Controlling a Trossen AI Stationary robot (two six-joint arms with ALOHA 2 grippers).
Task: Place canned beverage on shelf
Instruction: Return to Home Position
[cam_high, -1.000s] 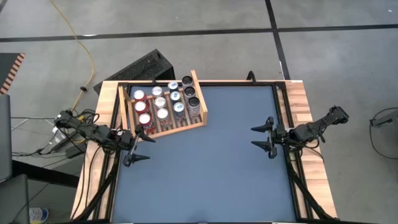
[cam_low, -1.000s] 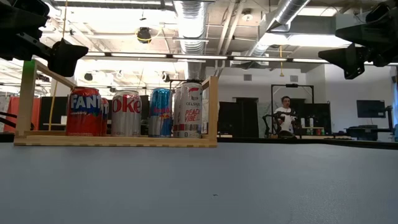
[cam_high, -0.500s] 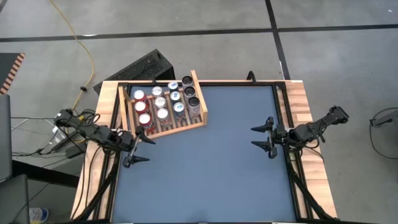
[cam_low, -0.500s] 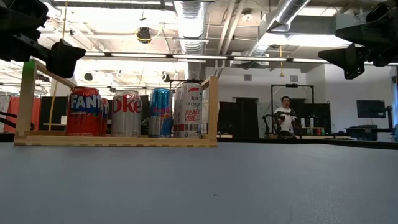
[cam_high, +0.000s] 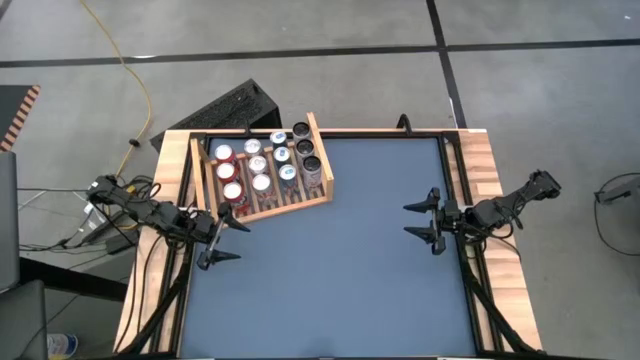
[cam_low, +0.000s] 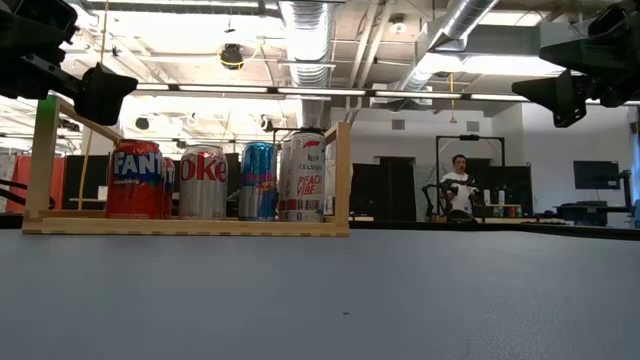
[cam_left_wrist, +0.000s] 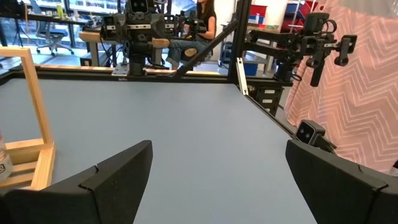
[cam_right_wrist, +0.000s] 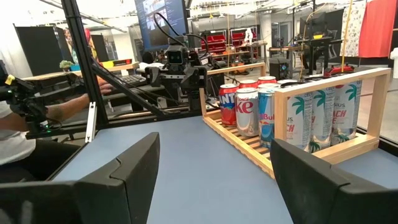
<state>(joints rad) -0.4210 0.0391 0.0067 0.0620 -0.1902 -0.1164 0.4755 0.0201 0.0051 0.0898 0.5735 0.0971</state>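
Twelve cans (cam_high: 258, 164) fill the shelf (cam_high: 322, 155) at a left corner of the worktop (cam_high: 340, 290), seen from above. The left tool (cam_high: 226, 238) just beside it and the right tool (cam_high: 408, 221) opposite are both spread and empty. At worktop level, the cans stand upright. Both wrist views show the fingers wide apart.

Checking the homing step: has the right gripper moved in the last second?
No; the right gripper sits at the same spot beside the table's right edge.
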